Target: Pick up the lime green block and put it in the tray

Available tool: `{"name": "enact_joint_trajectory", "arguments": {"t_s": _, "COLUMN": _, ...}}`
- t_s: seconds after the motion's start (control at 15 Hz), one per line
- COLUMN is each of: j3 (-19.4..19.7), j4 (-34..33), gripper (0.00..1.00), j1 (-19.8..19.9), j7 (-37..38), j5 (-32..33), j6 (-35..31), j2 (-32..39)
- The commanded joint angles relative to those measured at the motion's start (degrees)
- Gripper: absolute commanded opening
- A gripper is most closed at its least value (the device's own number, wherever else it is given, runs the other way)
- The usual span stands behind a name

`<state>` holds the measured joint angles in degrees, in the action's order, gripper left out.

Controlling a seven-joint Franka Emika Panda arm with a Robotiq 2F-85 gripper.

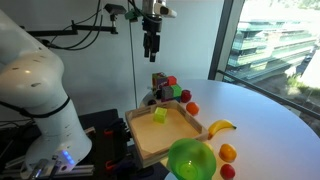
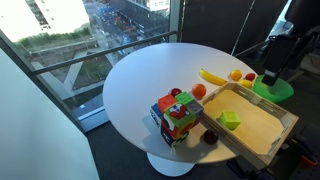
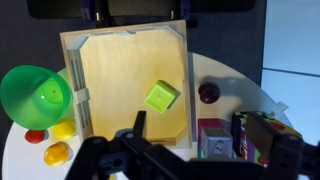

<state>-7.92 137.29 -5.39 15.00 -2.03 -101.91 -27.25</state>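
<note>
The lime green block lies flat inside the tan wooden tray, toward one side rim. It shows in both exterior views, resting on the tray floor. My gripper hangs high above the tray, well clear of the block. Its fingers are spread apart and hold nothing. In the wrist view the fingers frame the tray's near edge. In an exterior view the gripper sits at the far right.
A round green bowl stands beside the tray, with a banana and small fruits near it. A stack of coloured blocks and a dark plum sit on the white round table at the tray's other side.
</note>
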Motion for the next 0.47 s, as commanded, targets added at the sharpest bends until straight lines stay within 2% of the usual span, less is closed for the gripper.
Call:
{"name": "enact_joint_trajectory", "arguments": {"t_s": 0.0, "j3": 0.2, "j4": -0.8, "gripper": 1.0, "j1": -0.4, "j7": -2.9, "j5": -0.6, "j6": -1.0, "j2": -2.0}}
{"name": "enact_joint_trajectory", "arguments": {"t_s": 0.4, "j3": -0.2, "j4": -0.6, "gripper": 1.0, "j1": -0.1, "j7": -2.8, "j5": -0.8, "j6": -0.8, "j2": -1.7}}
